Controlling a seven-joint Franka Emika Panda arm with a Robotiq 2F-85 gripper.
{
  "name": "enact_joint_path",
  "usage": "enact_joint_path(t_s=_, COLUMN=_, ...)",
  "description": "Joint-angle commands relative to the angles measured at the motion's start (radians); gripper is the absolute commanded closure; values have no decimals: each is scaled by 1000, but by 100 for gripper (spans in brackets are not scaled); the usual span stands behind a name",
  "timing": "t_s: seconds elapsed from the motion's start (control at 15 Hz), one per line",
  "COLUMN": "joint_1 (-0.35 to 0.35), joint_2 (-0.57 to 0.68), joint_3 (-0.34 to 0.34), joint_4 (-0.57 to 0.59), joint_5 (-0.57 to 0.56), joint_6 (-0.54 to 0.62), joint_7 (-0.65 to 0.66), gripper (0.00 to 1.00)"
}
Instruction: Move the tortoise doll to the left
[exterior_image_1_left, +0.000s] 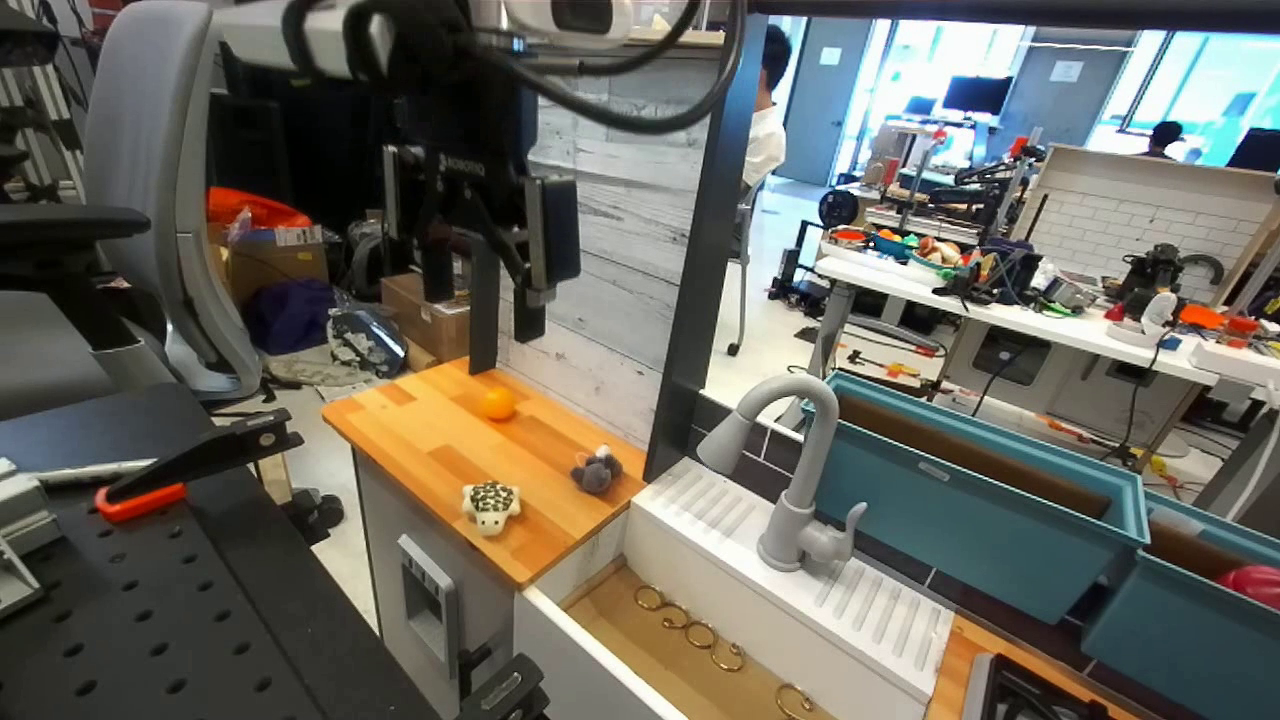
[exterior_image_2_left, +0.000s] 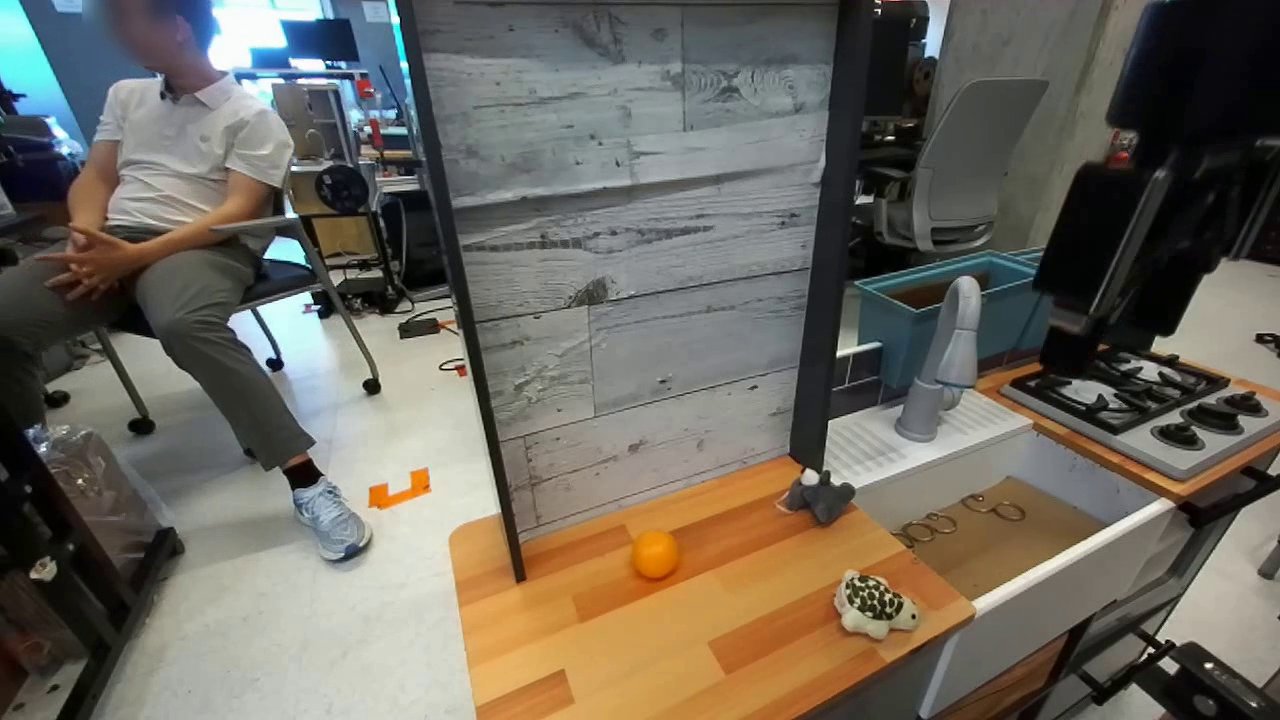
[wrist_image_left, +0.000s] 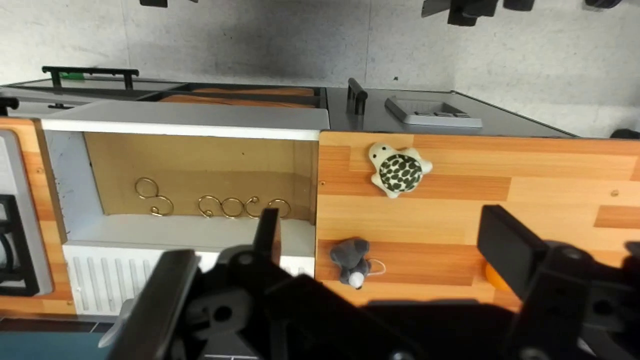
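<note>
In the wrist view the gripper spans the lower half of the frame with its jaws wide apart, and the tortoise doll lies on the wooden surface right of upper centre, higher in the frame than the grey toy and the partly hidden orange ball.

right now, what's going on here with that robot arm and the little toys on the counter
The robot arm is meant to move the tortoise doll to the left, but nothing has been picked up yet. Its gripper hangs in the air, open and empty. The tortoise doll rests on the wooden counter, near the sink and close to the front edge. A grey toy and an orange ball lie on the same counter. A person sits in the background, touching none of it.
</note>
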Motion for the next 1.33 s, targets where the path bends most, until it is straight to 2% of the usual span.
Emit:
enact_joint_path(t_s=0.0, joint_1=43, joint_2=185, joint_3=-52, joint_4=115, joint_5=-107, joint_6=35, joint_7=137, gripper=0)
enact_joint_path(t_s=0.27, joint_1=124, joint_2=362, joint_3=-118, joint_4=226, joint_5=-152, joint_6=36, joint_7=215, gripper=0)
enact_joint_path(t_s=0.73, joint_1=262, joint_2=608, joint_3=-168, joint_4=414, joint_5=-133, joint_6=-4, joint_7=219, gripper=0)
enact_joint_path(t_s=1.0, joint_1=287, joint_2=717, joint_3=-163, joint_4=528, joint_5=-110, joint_6=-43, joint_7=203, gripper=0)
enact_joint_path(t_s=1.27, joint_1=285, joint_2=812, joint_3=-150, joint_4=658, joint_5=-100, joint_6=-129, joint_7=188, gripper=0)
